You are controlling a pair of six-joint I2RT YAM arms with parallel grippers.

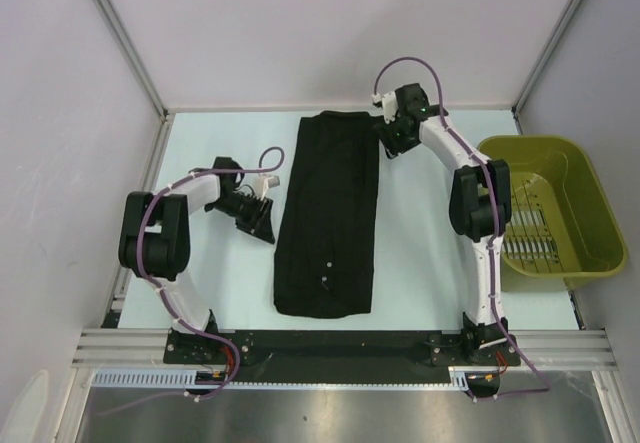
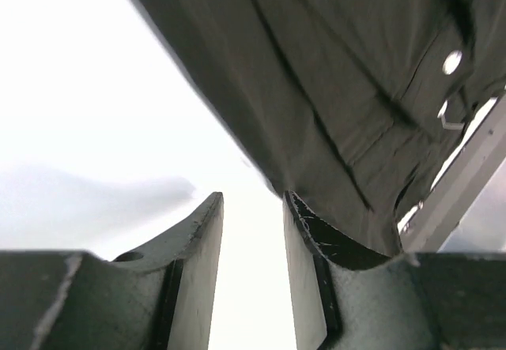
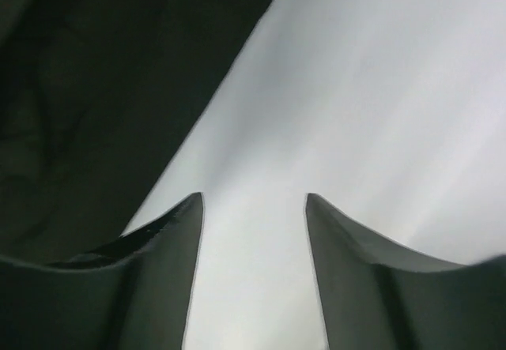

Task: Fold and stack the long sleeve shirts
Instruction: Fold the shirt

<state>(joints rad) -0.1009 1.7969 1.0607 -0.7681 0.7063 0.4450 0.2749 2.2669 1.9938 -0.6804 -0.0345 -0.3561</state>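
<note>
The left gripper [image 2: 253, 201] sits close up, its two fingers a little apart and holding nothing; one tip is right at the edge of the black shirt [image 1: 330, 213]; the right gripper [image 3: 253, 200] is open wider, empty, by the shirt's far corner, which looks too dark to make out; the shirt lies long on the white table [image 1: 420, 233], bare room each side; a green basket [image 1: 590, 198] sits far right.
</note>
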